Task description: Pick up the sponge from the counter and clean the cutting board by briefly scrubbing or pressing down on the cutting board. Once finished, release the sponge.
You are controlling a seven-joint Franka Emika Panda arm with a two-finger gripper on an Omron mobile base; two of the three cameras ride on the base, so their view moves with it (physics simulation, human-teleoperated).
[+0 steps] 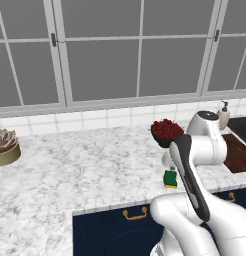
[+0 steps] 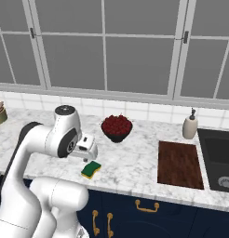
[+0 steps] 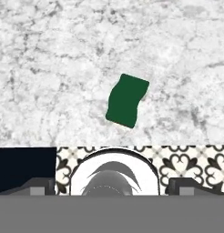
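It was a home kitchen. A marble counter (image 2: 135, 162) ran over navy cabinets (image 2: 149, 216) with gold handles (image 2: 145, 206), backed by white wall tiles (image 1: 95, 120) and a wide window (image 2: 107, 46). A sink (image 2: 218, 158) sat at the right, with a soap dispenser (image 2: 190, 124), a cutting board (image 2: 179, 163), a bowl of red fruit (image 2: 116, 127) and a sponge (image 2: 90, 169) nearby.

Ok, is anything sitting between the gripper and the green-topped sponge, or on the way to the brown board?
Nothing visible. The green-and-yellow rectangular sponge lies alone on bare white-grey marble counter below the gripper. The marble towards the reddish-brown wooden cutting board is bare; the black bowl of red fruit sits farther back.
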